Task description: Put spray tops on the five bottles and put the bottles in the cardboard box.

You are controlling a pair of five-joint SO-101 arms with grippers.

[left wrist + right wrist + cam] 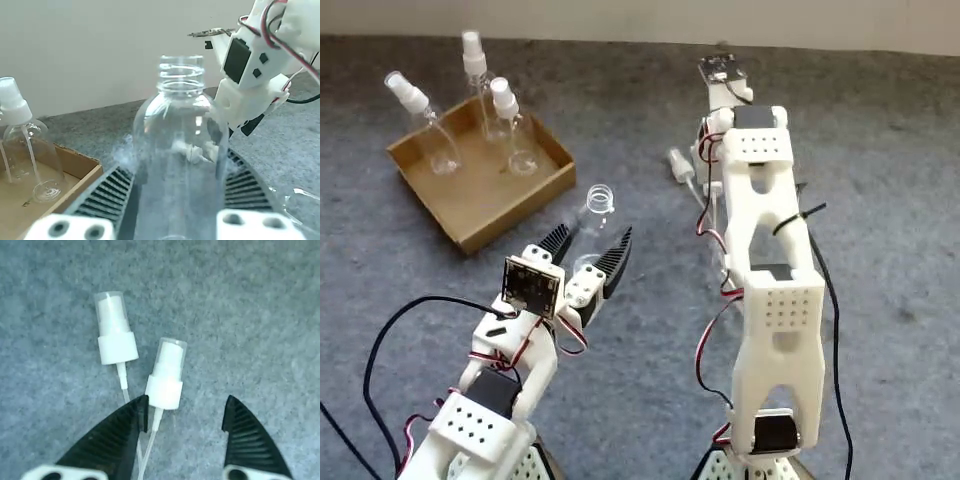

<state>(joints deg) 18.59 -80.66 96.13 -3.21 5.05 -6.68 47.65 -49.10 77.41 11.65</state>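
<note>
In the high view the right arm (770, 230) stretches away over the table (880, 150) and covers its own jaws. The right wrist view shows the right jaws spread wide and holding nothing, just above a spray top (117, 340) and a second spray top (166, 375) that lie side by side. Their thin tubes run under one finger and out of frame. The left arm (510, 380) sits low and bent forward, with the left jaws clamped on the sides of an uncapped bottle (593, 215). It stands upright near the cardboard box (470, 205) — its base is cut off in the left wrist view. Three capped bottles (515, 130) stand in the box.
</note>
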